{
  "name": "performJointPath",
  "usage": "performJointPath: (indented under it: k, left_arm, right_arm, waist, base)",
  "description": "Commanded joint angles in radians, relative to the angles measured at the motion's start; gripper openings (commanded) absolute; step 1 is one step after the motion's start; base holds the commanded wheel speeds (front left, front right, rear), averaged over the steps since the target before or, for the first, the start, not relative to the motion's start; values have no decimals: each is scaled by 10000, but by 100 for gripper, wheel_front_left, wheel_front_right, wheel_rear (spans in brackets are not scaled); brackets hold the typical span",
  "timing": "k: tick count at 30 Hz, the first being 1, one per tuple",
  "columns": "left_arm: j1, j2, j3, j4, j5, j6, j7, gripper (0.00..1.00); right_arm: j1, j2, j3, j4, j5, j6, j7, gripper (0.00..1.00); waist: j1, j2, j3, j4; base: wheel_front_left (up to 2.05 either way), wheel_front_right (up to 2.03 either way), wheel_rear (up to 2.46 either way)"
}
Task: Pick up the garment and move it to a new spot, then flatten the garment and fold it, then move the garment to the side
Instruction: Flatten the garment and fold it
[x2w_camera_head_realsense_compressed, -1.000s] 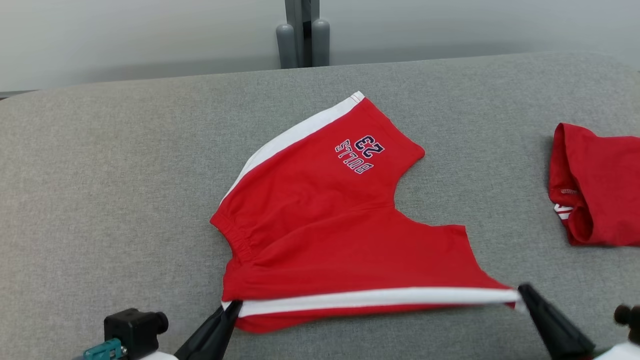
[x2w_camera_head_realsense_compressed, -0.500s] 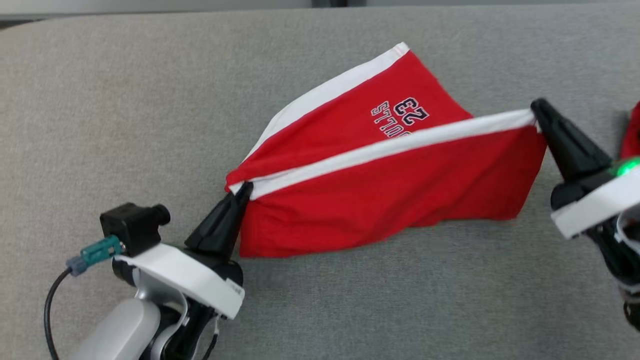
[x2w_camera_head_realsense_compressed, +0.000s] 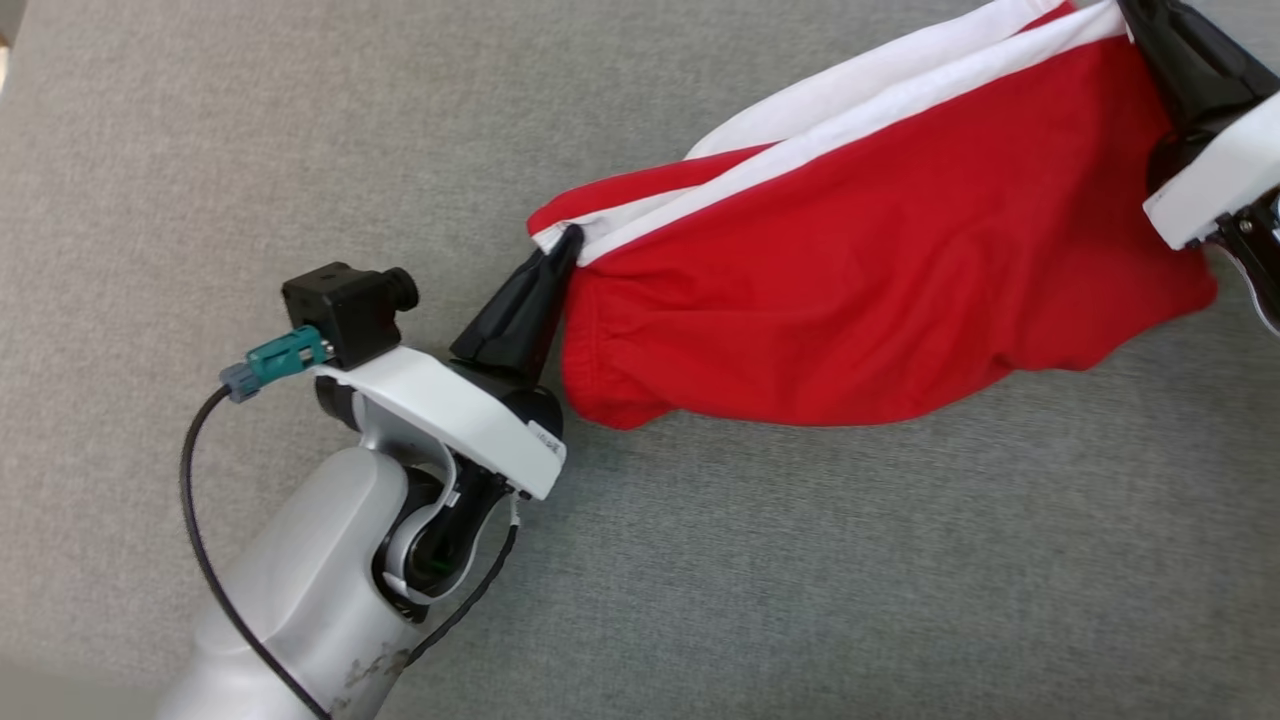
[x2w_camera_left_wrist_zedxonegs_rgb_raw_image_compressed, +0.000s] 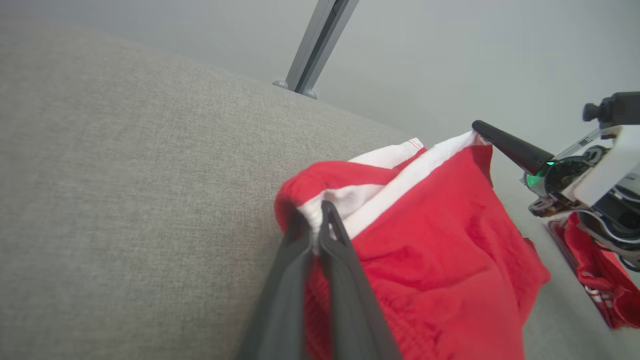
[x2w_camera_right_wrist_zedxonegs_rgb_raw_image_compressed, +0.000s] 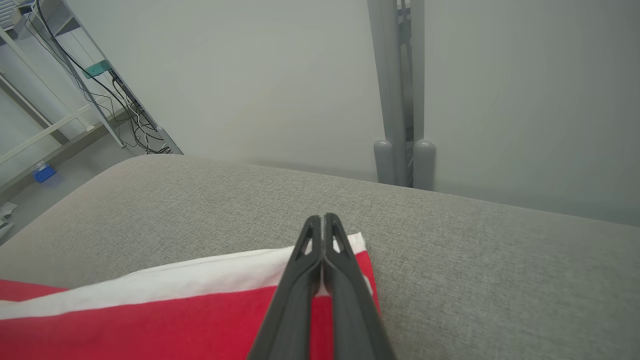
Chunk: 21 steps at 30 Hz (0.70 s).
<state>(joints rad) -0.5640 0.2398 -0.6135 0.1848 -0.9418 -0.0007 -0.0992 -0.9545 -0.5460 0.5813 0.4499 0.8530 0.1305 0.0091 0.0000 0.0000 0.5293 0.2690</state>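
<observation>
The garment is a pair of red shorts with white side stripes, folded over on itself on the grey padded table. My left gripper is shut on its waistband corner at the left, seen close in the left wrist view as the left gripper pinching white and red cloth of the garment. My right gripper is shut on the striped hem corner at the top right. The right wrist view has that right gripper closed over the garment, whose white stripe runs leftward.
A second red garment lies on the table to the right of the shorts. Grey posts stand behind the table's far edge. Shelving and cables are off the far left corner.
Both grippers have carried the near striped edge up and over the far leg, folding the shorts in half and hiding the printed number. The head camera has tilted down and shifted.
</observation>
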Motion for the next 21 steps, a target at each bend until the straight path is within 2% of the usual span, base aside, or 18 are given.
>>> performJointPath:
  k: [1,9,10,11,12,13,17,21]
  left_arm:
    - [-191,-27,-9,154,5,-85,-65,0]
    - [-464,-392,-100,1121,-47,-325,-231,0]
    - [-471,-406,-73,1209,-32,-307,-309,0]
    - [-489,-408,-71,1292,31,-273,-396,0]
    - [-477,-418,-89,1364,82,-258,-455,43]
    - [-431,-412,-74,1416,111,-244,-547,100]
    - [-68,-254,129,1402,329,58,-1040,100]
    - [396,51,479,1030,543,526,-1350,100]
  right_arm:
    - [-205,-57,163,181,123,5,-113,0]
    - [-1341,-97,1723,1363,848,3,-837,0]
    - [-1411,-64,1837,1501,978,3,-991,12]
    - [-1452,-23,1942,1649,1073,5,-1134,49]
    - [-1476,12,2060,1730,1140,3,-1317,100]
    - [-1468,51,2173,1818,1228,5,-1516,100]
    - [-1095,119,2332,2079,1478,3,-2341,100]
    - [-548,322,1831,2295,1215,5,-2743,100]
  waist:
    - [0,0,237,262]
    - [0,0,242,407]
    - [0,0,199,397]
    - [0,0,154,380]
    - [0,0,100,350]
    - [0,0,23,303]
    - [0,0,-363,5]
    - [0,0,-859,-391]
  base:
    - [0,0,0]
    - [0,0,0]
    - [0,0,0]
    - [0,0,0]
    - [0,0,0]
    - [0,0,0]
    - [0,0,0]
    - [0,0,0]
